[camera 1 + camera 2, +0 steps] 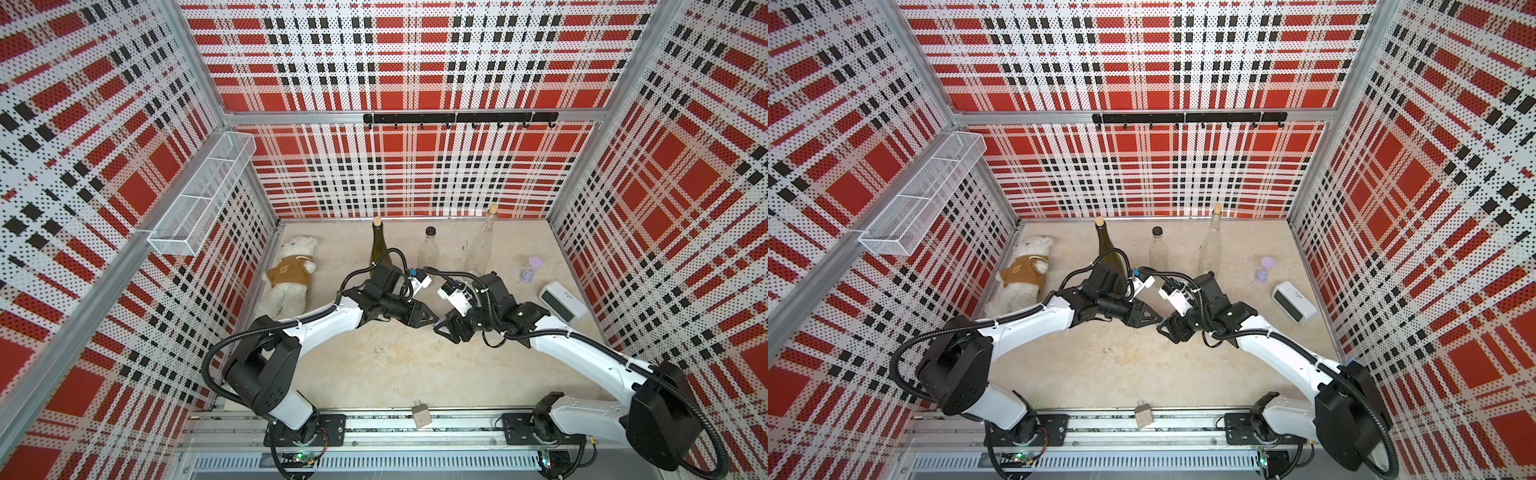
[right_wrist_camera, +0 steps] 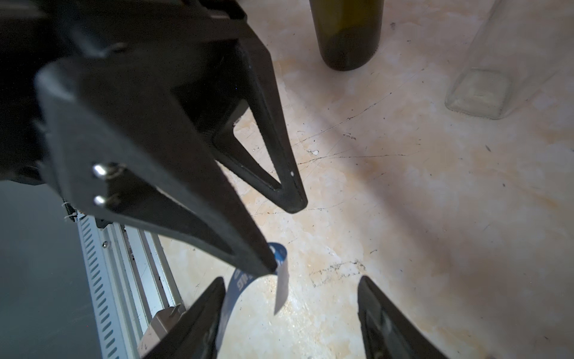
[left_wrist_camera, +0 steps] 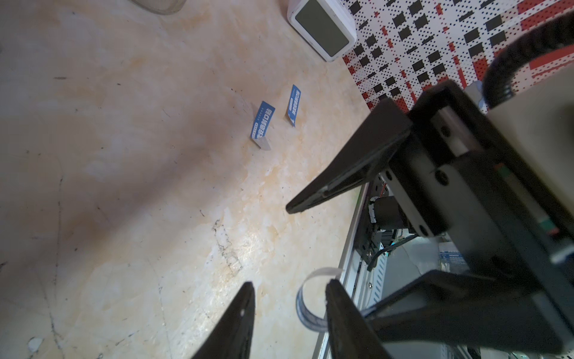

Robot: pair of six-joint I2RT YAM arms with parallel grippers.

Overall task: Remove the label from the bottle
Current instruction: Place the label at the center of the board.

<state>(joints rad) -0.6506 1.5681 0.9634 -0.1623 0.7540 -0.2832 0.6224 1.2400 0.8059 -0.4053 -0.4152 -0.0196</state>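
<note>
Above the surface (image 1: 395,374) centre | label (image 2: 233,292): curled blue strip, airborne, touching one finger of each pair | left fingers (image 3: 239,320): narrow gap, nothing clamped | right fingers (image 2: 382,326): wide open | green bottle (image 1: 380,249), capped clear bottle (image 1: 428,253), tall clear bottle (image 1: 480,249): upright, far side

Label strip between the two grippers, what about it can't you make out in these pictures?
- Right wrist view: label strip print, mostly covered by the left gripper.
- Left wrist view: only its blurred, pale curled back.
- Both top views: a speck between the left gripper and right gripper; too small.
</note>
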